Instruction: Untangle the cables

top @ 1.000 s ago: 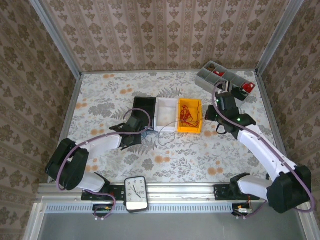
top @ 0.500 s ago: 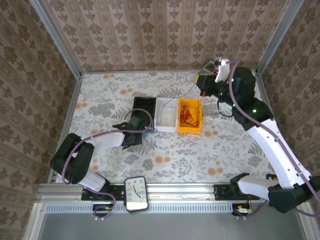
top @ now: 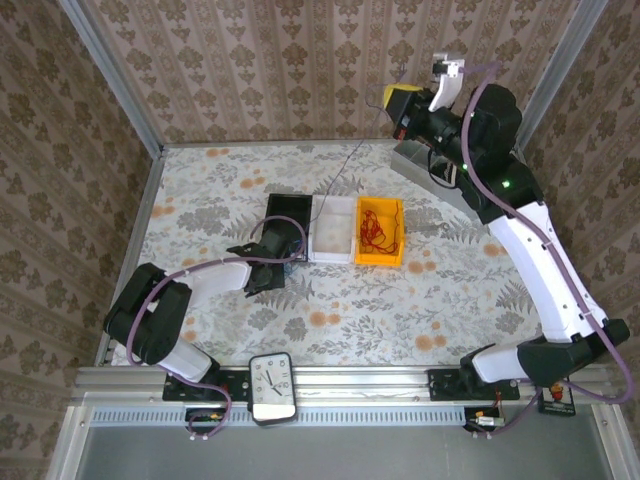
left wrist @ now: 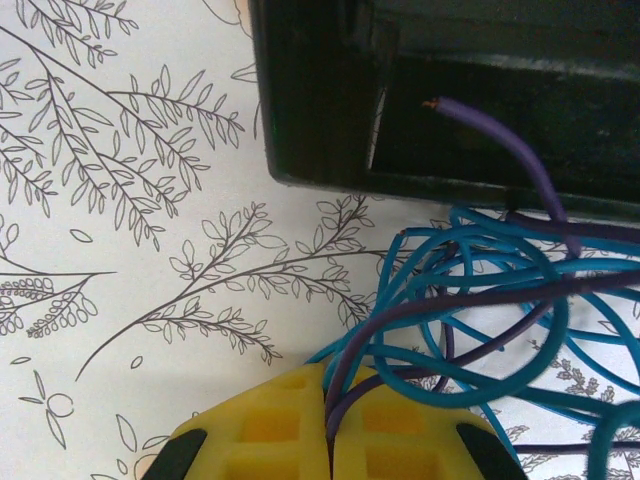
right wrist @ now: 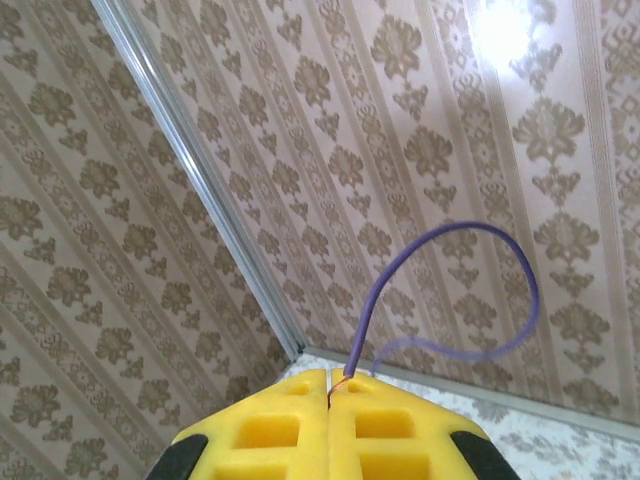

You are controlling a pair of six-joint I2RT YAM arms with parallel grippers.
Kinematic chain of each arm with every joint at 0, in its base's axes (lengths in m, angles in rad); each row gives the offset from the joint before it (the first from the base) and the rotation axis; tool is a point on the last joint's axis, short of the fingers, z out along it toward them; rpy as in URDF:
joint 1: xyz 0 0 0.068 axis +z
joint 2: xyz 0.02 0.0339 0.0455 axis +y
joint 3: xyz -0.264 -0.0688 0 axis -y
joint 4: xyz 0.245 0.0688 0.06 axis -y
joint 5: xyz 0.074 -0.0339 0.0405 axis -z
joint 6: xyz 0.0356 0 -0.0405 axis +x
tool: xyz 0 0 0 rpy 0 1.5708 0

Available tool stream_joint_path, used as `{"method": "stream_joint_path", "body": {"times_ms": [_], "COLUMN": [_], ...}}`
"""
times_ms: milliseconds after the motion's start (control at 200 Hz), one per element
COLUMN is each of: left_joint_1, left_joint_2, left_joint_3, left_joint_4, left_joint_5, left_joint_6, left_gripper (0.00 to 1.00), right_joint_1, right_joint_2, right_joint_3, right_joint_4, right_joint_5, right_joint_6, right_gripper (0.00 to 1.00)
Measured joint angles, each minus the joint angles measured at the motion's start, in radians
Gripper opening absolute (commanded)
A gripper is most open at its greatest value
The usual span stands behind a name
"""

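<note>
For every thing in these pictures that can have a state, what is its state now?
left hand, shut on the purple cable, low beside the black bin.
right hand, shut on the purple cable, raised high.
purple cable, tangled with the blue cable, one strand strung up to the right hand.
blue cable, looped and tangled on the table.
red cable, bunched inside the yellow bin.

From above, I saw the flowered white tabletop (top: 330, 300) brightly and evenly lit, with only faint, soft shadows under the arms. On my right wrist feed a white glare spot burned on the patterned beige wallpaper (right wrist: 500, 30), and the thin purple cable (right wrist: 530, 290) blurred along its lower loop. The black plastic bin (left wrist: 300, 100) was murky inside.
</note>
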Motion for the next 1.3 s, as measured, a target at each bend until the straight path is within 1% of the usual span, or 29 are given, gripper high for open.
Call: {"method": "stream_joint_path", "body": {"times_ms": [290,465,635,700,815,940,1125,1300], "left_joint_1": [-0.001,-0.001,-0.003,-0.003,-0.027,-0.027,-0.026,-0.026], "left_joint_2": [0.015,0.010,-0.077,-0.125,-0.224,-0.295,-0.305,-0.305], "left_joint_3": [0.010,0.006,-0.087,-0.142,-0.215,-0.227,-0.224,-0.224], "left_joint_4": [-0.010,-0.006,0.106,0.170,0.225,0.247,0.253,0.249], "left_joint_5": [-0.003,0.000,0.022,0.051,0.114,0.121,0.113,0.106], "left_joint_6": [0.000,0.005,0.047,0.065,0.086,0.089,0.089,0.089], "left_gripper": [0.00,0.00,0.00,0.00,0.00,0.00,0.00,0.00], "right_joint_1": [0.000,0.000,0.000,0.001,0.005,0.010,0.024,0.035], "right_joint_2": [0.006,0.019,0.078,0.107,0.129,0.130,0.136,0.145], "right_joint_3": [0.127,0.178,0.178,0.177,0.149,0.097,-0.024,-0.095], "right_joint_4": [0.116,0.149,0.136,0.116,0.084,0.072,0.069,0.057], "right_joint_5": [-0.003,-0.031,-0.098,-0.116,-0.130,-0.130,-0.130,-0.126], "right_joint_6": [0.001,0.014,0.042,0.047,0.045,0.038,0.031,0.030], "right_gripper": [0.00,0.00,0.00,0.00,0.00,0.00,0.00,0.00]}}
